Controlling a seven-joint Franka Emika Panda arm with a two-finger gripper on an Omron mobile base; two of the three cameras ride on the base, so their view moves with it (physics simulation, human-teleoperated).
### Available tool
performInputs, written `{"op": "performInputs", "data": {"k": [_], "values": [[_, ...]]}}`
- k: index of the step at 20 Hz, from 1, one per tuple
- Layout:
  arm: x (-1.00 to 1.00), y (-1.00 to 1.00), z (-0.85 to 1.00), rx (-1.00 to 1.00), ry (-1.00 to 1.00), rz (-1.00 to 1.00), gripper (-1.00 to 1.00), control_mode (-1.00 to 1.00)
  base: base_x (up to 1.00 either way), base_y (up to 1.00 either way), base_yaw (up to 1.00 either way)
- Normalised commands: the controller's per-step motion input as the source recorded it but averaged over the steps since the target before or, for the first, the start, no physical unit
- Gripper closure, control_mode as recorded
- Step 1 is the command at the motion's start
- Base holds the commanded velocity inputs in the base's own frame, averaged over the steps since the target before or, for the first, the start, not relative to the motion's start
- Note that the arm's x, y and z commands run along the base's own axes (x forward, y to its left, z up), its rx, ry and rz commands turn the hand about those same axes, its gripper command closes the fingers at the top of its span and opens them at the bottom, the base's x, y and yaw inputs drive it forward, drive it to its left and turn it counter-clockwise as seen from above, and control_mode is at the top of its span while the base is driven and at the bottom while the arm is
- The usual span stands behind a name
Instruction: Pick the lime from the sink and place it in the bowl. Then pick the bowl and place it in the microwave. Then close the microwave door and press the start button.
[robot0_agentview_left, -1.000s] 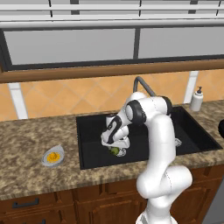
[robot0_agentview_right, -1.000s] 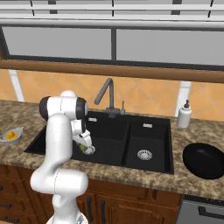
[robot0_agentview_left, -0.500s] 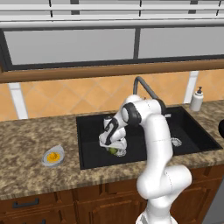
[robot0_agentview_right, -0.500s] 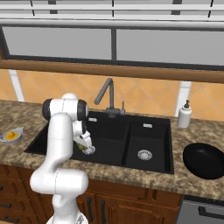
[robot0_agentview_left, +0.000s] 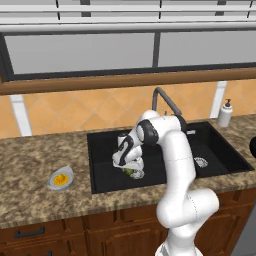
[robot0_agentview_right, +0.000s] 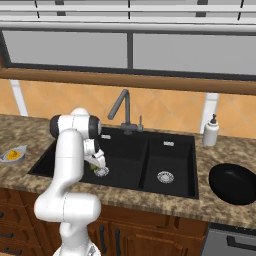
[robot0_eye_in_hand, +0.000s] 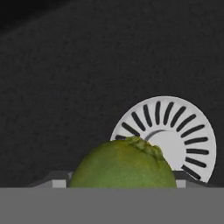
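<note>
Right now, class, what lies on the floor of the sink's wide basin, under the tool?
The lime lies on the black floor of the sink, beside the round steel drain. The lime covers part of the drain ring. The tool is low over it; its tips are hidden.

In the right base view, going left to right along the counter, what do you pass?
Small dish → gripper over the lime → faucet → narrow-basin drain → soap bottle → black pan.

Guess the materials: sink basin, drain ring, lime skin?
Sink: matte black, finely speckled, looks like composite stone, though possibly coated metal. Drain ring: pale slotted disc, probably steel; no clear shine. Lime: dull green, slightly bumpy rind, rough stem scar on top.
</note>
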Motion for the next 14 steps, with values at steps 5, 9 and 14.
{"op": "performInputs", "data": {"k": [5,9,14], "values": [[-0.73,-0.01,0.56,0.0,-0.13,0.0,1.0,-1.0,0.0,0.0,0.0],[-0.83,-0.03,1.0,0.0,-0.08,0.0,1.0,-1.0,0.0,0.0,0.0],[-0.48,-0.15,1.0,0.0,-0.05,0.0,1.0,-1.0,0.0,0.0,0.0]]}}
